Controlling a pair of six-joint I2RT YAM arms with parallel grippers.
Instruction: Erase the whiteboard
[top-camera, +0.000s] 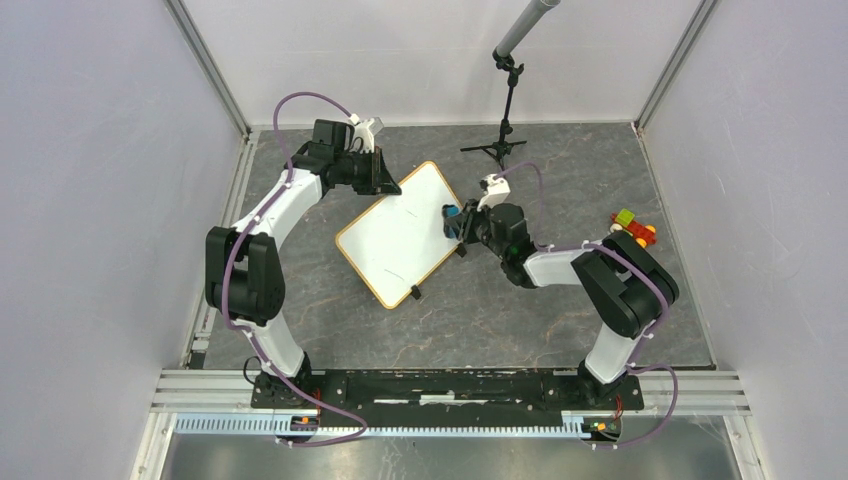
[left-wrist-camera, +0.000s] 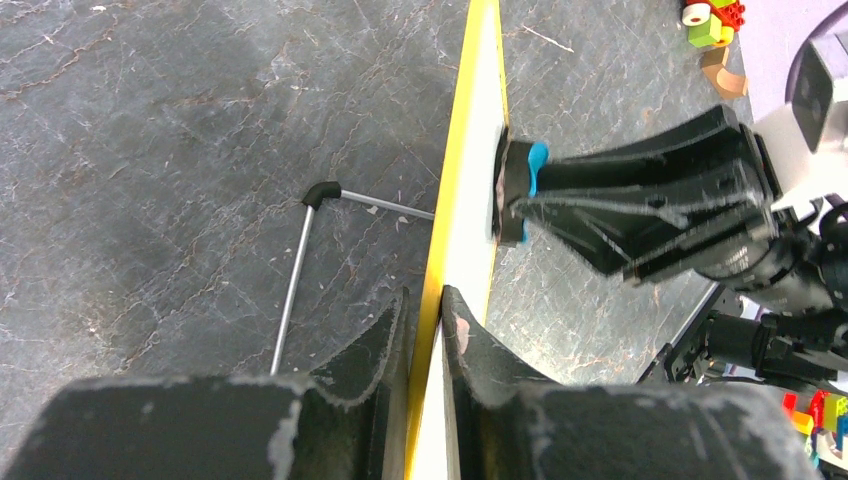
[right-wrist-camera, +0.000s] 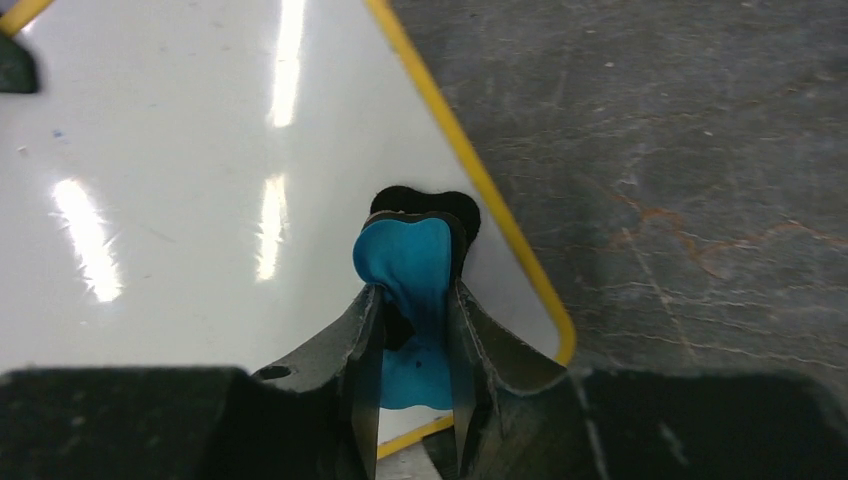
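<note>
The whiteboard (top-camera: 400, 235) is white with a yellow frame and lies tilted on the grey table; its face still has two short dark pen strokes. My left gripper (top-camera: 385, 183) is shut on the board's far left edge; in the left wrist view the fingers (left-wrist-camera: 425, 325) pinch the yellow frame (left-wrist-camera: 455, 150). My right gripper (top-camera: 458, 222) is around a blue eraser (right-wrist-camera: 408, 265) with a black felt pad, pressed on the board (right-wrist-camera: 180, 180) near its right corner. The eraser also shows in the left wrist view (left-wrist-camera: 520, 185).
A black mini tripod (top-camera: 500, 150) with a grey pole stands at the back. Coloured toy bricks (top-camera: 632, 228) lie at the right, behind the right arm. A bent metal rod (left-wrist-camera: 300, 270) beneath the board is its stand. White walls enclose the table.
</note>
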